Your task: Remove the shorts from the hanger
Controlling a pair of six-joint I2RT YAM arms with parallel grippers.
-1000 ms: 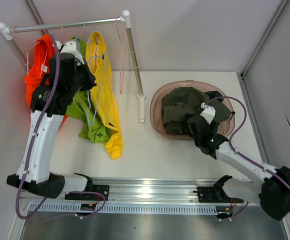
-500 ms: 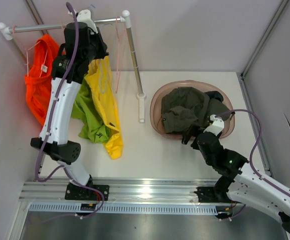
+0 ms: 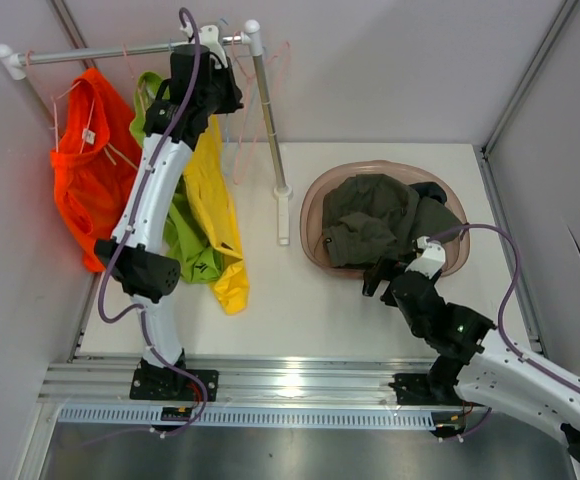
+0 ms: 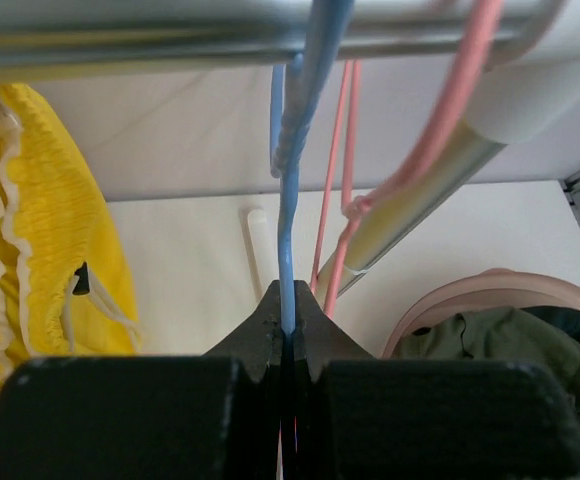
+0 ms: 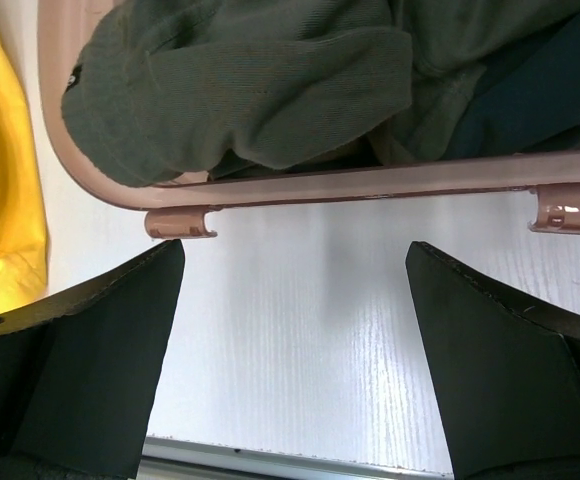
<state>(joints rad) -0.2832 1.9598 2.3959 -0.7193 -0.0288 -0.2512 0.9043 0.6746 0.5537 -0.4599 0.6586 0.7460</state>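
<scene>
Orange shorts (image 3: 88, 160), lime green shorts (image 3: 175, 230) and yellow shorts (image 3: 215, 215) hang from the rail (image 3: 100, 52) at the back left. Dark olive shorts (image 3: 365, 215) and black shorts (image 3: 438, 205) lie in the pink basin (image 3: 315, 255). My left gripper (image 3: 220, 75) is up at the rail, shut on a blue hanger (image 4: 290, 200) beside pink hangers (image 4: 345, 190); the yellow shorts (image 4: 40, 230) hang to its left. My right gripper (image 3: 378, 280) is open and empty over the table just in front of the basin (image 5: 370, 182), with the olive shorts (image 5: 250, 80) beyond.
The rack's upright post (image 3: 268, 120) and white foot (image 3: 283, 215) stand between the hanging shorts and the basin. Grey walls close in the back and both sides. A metal rail (image 3: 290, 385) runs along the near edge.
My left gripper has moved back from the hanging shorts to the rail and shifted right. My right gripper has pulled back out of the basin toward the near edge.
</scene>
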